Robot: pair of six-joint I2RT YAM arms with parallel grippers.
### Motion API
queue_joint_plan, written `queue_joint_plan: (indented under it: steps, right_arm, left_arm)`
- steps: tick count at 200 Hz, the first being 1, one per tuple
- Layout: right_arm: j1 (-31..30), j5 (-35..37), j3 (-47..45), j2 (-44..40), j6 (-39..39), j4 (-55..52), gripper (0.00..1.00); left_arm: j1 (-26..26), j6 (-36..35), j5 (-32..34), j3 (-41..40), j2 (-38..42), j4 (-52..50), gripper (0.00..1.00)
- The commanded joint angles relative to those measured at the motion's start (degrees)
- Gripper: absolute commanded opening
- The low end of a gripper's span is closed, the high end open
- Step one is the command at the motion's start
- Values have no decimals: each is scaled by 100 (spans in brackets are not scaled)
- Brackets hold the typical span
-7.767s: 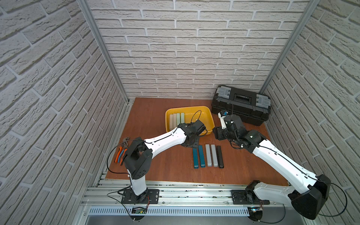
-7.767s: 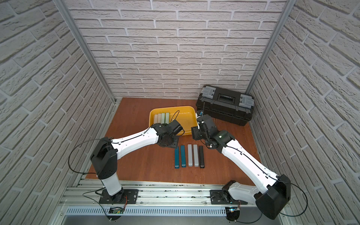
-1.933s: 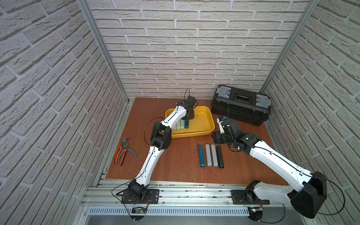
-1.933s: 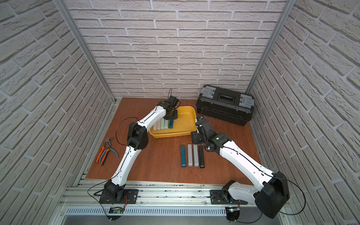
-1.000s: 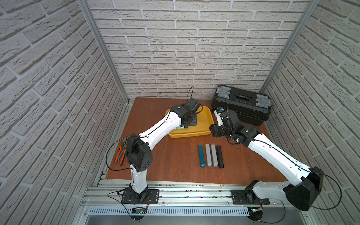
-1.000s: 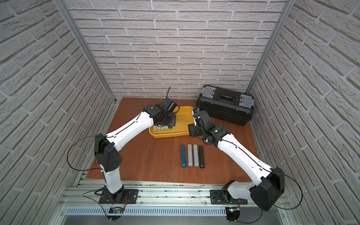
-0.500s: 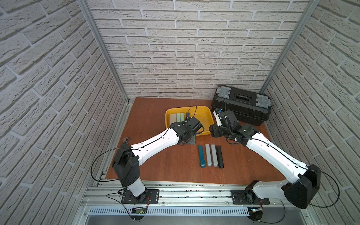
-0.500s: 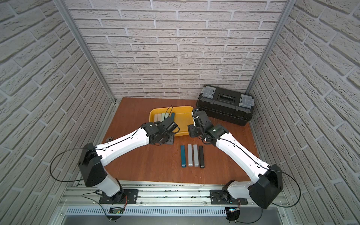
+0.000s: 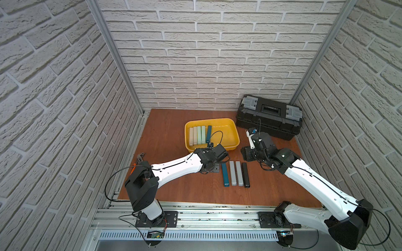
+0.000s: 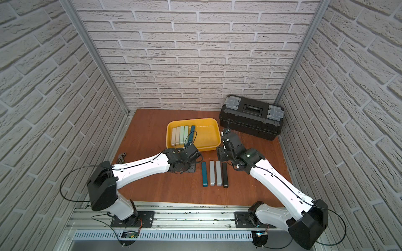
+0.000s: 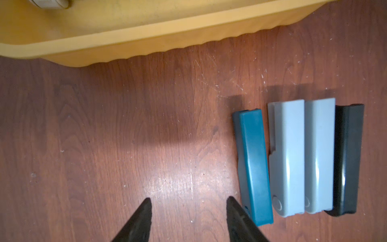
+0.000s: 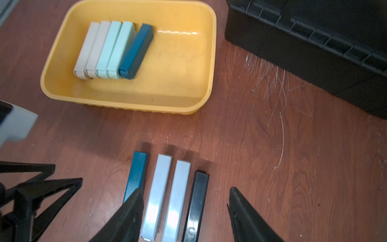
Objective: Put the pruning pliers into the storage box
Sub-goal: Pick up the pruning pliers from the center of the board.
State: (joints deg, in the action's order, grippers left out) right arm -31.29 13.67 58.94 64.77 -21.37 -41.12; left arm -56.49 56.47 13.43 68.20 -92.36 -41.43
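Yellow storage box (image 11: 167,39) is cut off in the left wrist view. Left gripper (image 11: 188,201) and right gripper (image 12: 185,189) both stand apart, gripping nothing — metal-jawed pliers (image 9: 141,155) mostly hidden behind the left arm (image 9: 178,167).

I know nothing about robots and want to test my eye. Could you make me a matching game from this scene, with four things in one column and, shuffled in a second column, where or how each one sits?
Things:
1. yellow tray
2. black toolbox
3. black bar
4. loose teal bar

Places or states:
A. lid shut, by the back wall
B. on the table, at the end of the row nearest the right arm
C. holds five bars
D. on the table, at the end of the row nearest the left arm

Pairs: 1-C, 2-A, 3-B, 4-D
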Motion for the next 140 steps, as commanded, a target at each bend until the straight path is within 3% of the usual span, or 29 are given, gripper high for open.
queue_joint_plan:
  steps: [1,56,97,140]
  right_arm:
    - [-74,132,-375,-315,-441,-313,65]
    - [-76,290,-993,-412,-1167,-327,64]
    - [-79,62,-884,-24,-1059,-281,63]
    - [-337,-474,-717,370,-873,78,62]
  left_arm:
    - [23,97,-120,-233,60,353,58]
    - [185,11,-354,-535,151,750,58]
    - [288,37,-390,-652,291,715,59]
    - [656,432,-246,-1312,1147,602,59]
